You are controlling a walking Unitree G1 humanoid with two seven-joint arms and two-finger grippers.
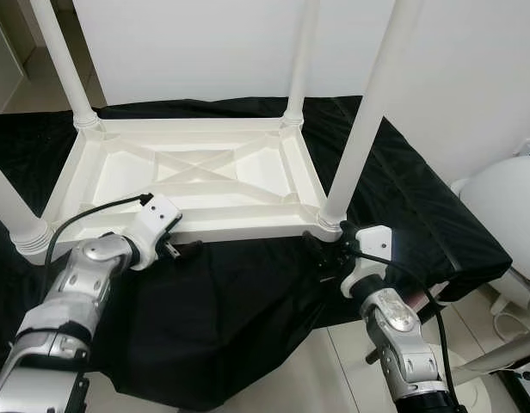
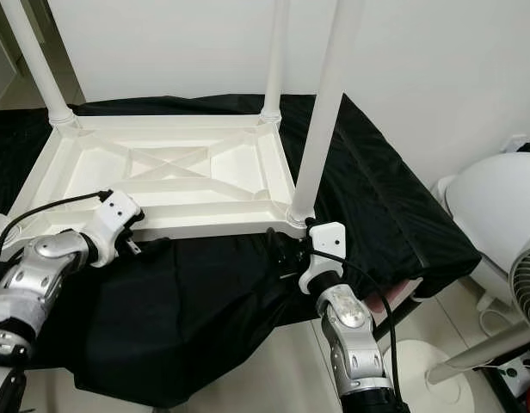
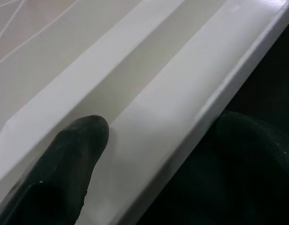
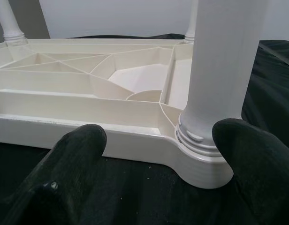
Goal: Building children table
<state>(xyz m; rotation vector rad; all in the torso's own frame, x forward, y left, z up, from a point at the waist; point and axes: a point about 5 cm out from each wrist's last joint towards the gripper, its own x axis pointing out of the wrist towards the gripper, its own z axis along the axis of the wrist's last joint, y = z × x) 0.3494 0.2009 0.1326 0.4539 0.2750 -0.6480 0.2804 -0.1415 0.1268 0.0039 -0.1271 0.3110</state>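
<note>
You've got two silver jointed arms here, each ending in a white boxy wrist block with a black cable looping out of it. Left pincer (image 1: pixel 189 249) and right pincer (image 1: pixel 321 254) both have matte black, rounded fingers (image 4: pixel 74 159).

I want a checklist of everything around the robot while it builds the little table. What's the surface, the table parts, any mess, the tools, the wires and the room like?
Surface: black cloth draped over a low platform.
Job's things: white plastic table top lying upside down, ribbed underside up; four white legs stand in its corners, such as the near right leg.
Clutter: nothing seen.
Grippers: left tool at the top's near edge, one finger over the rim; right tool open at the near right leg's socket.
Cables: black cable on the left wrist, another on the right.
Surroundings: white wall, tiled floor, white fan at right.
</note>
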